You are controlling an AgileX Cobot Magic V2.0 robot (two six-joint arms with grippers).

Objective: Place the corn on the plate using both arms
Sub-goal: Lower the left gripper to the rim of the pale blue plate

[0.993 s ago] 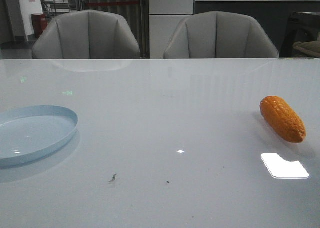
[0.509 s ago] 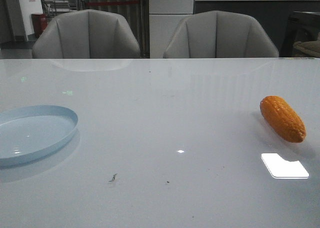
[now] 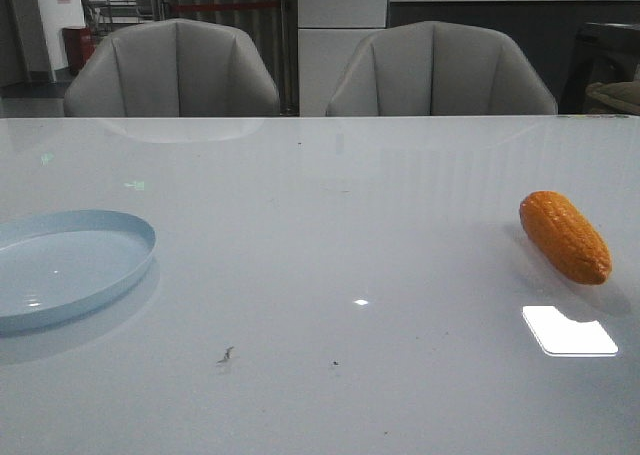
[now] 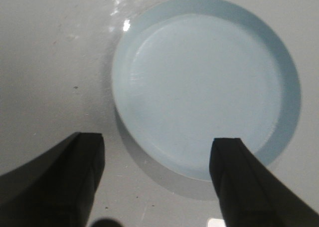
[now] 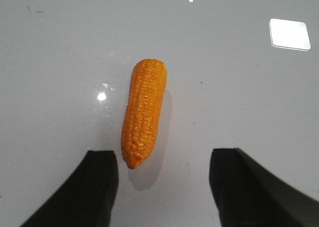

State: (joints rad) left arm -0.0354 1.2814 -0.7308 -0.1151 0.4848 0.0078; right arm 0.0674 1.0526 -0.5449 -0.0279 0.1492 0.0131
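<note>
On my left wrist feed the left gripper stands with its jaws wide apart and nothing between them; the fingers are matte black, blocky and squared at the tips. They hang over the plate, a round, shallow disc of pale blue plastic with a low raised rim and a smooth, faintly scuffed floor. One finger sits over the plate's near edge, the other over bare table beside it.

On my right wrist feed the right gripper is likewise spread wide and empty, its dark fingers flanking the tapered tip of the corn without touching it. The cob is glossy orange, its surface pebbled with tidy rows of kernels, blunt and rounded at one end and narrowing to a point at the other. It lies flat on the table and casts a soft shadow along one side.

From the front camera I see the corn lying far to the right, angled, and the plate far to the left, partly cut off by the frame edge; the two are well apart. The table is a smooth, pale, highly reflective sheet, with a bright rectangular glare patch just in front of the corn and a few dark specks near the middle. Two grey padded chairs with curved backs stand behind it.
</note>
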